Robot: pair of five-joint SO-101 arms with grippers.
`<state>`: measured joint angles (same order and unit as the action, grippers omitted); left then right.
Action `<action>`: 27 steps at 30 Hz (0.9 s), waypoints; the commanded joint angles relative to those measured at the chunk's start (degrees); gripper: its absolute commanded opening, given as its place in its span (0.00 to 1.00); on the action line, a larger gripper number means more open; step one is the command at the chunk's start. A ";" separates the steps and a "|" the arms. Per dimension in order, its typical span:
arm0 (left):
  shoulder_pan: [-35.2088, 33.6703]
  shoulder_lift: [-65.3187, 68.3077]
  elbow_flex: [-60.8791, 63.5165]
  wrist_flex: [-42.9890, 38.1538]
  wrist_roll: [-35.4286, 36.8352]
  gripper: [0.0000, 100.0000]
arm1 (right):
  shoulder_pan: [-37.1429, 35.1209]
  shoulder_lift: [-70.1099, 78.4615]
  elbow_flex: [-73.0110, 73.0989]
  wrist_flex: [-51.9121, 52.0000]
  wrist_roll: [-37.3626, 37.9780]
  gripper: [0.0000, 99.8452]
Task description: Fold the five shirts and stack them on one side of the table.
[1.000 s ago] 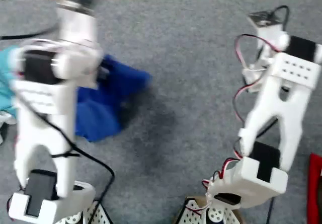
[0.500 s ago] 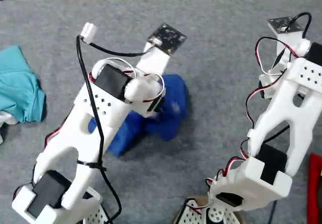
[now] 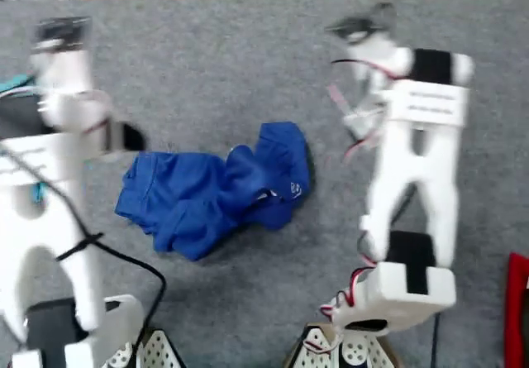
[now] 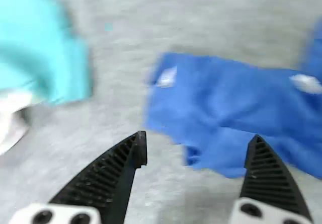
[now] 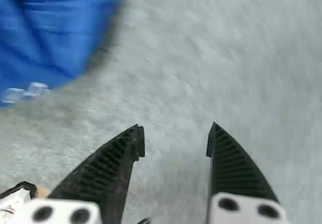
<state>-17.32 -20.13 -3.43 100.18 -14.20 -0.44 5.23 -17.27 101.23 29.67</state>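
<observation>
Nearest the front edge of the worktop (image 3: 248, 54), by the right corner, there's a strip of something red (image 3: 519, 302). Can't tell if it's one of the shirts.

Moving in, the blue shirt (image 3: 215, 190) sits about mid-worktop, a bit toward the left, and it's a rumpled heap, not flat at all. That's the main worry imo. With folds piled on folds, any pinch is likely to catch several layers at once, and then the thing lifts as a wad instead of opening out.

The left tool (image 4: 198, 138) is spread wide with nothing in it, hovering just off the shirt's left end. If it drops there it could grab only the hem, or scrape the fuzzy grey surface and miss the cloth.

The right tool (image 5: 175, 128) is moderately open and also empty, over bare worktop beside the shirt's right end. If only one side gets held, I'd expect the shirt to drag and twist.

Further left, near the left edge, lies the teal shirt (image 4: 40, 48). Pulling the blue one that way could bunch the two together.
</observation>
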 commanded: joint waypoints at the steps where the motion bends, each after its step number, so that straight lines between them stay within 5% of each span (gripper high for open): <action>1: -16.18 -5.58 5.01 0.53 -5.98 0.32 | -12.26 -0.04 -0.31 1.05 0.97 0.22; 8: -40.53 -9.89 14.86 -1.41 -13.19 0.32 | -36.53 2.07 -2.42 -1.32 3.16 0.22; 14: -55.56 -10.15 23.47 -11.08 -14.77 0.32 | -46.46 17.01 -14.99 -5.89 2.81 0.22; 27: -63.91 -10.42 32.00 -16.97 -16.53 0.32 | -53.41 57.27 -62.29 0.26 1.14 0.22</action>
<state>-80.70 -28.66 28.31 83.82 -30.11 -52.92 57.63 -71.43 100.88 31.34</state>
